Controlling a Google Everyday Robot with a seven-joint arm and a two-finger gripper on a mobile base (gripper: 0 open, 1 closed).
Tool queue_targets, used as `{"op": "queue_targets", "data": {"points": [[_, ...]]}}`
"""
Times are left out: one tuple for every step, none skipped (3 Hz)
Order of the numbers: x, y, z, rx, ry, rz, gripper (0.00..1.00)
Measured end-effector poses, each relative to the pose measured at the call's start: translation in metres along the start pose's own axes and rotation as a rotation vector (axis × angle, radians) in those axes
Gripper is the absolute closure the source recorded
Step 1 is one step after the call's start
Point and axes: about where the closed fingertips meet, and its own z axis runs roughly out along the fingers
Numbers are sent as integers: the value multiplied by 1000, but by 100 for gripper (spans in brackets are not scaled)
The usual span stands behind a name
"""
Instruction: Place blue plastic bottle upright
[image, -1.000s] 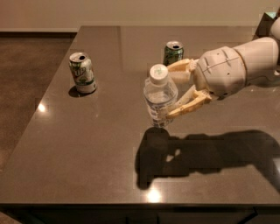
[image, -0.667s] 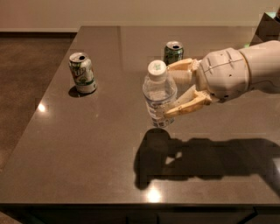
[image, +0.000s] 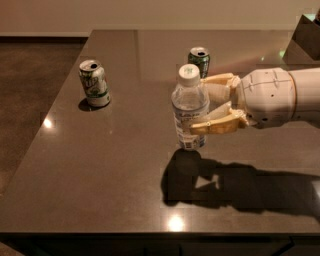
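The blue plastic bottle (image: 189, 107) is seen upright, mid-table (image: 100, 175), gripped at its sides by the closed gripper (image: 200, 102) reaching in from the right. Both are shifted slightly rightward from before. The left soda can (image: 94, 83) and far soda can (image: 199, 60) are unmoved.

The gripper (image: 200, 104), at the right side of the blue plastic bottle (image: 189, 100), is pale yellow-tan. Right of the bottle beyond it sits a rounded white wrist housing (image: 265, 97) with small dark dots on its shell. A thin orange-tan band (image: 295, 95) joins it to a white forearm segment (image: 309, 95).
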Motion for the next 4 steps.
{"op": "queue_targets", "data": {"points": [[-4,4,-5,-68,-3,50,100],[-9,8,-9,-129,8,82,100],[-16,15,-13,-167,16,108,100],[-25,23,-14,-189,25,127,100]]}}
